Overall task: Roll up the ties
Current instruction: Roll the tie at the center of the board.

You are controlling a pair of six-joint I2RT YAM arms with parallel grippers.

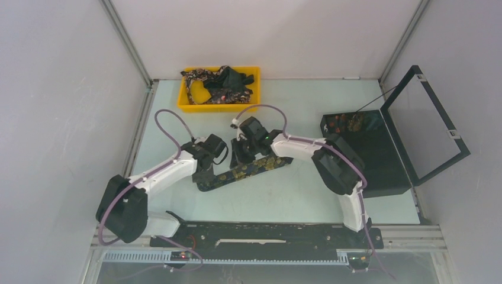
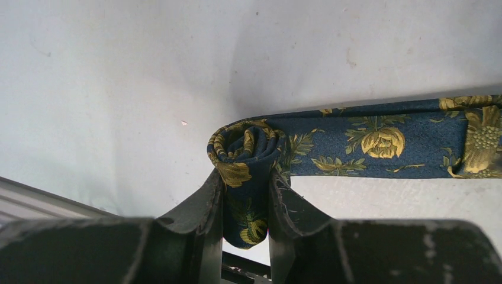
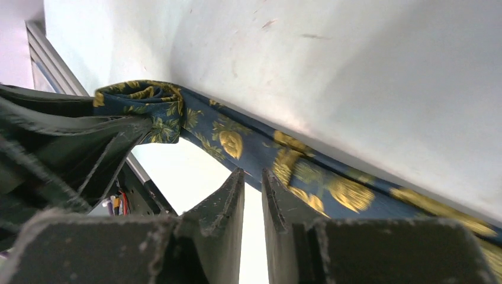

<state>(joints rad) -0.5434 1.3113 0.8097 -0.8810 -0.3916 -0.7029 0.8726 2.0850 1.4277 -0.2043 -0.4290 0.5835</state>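
The table [image 1: 296, 195] is pale and lightly scuffed, shut in by plain white walls [image 1: 59, 89]. Between my arms lies the tie [image 1: 248, 170], stretched flat with one end wound into a small roll. My left claw [image 2: 245, 180] is clamped on that roll. My right claw [image 3: 253, 176] shows only a thin slit, its tips at the tie's edge; I cannot tell whether they pinch it. Other ties [image 1: 222, 83] are heaped in the yellow tray [image 1: 186, 106]. Small coloured things in the open black box [image 1: 379, 157] are too small to name.

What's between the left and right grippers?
Only the tie: its unrolled strip runs from the roll pinched in the left gripper to the right gripper. Right wrist view shows it.
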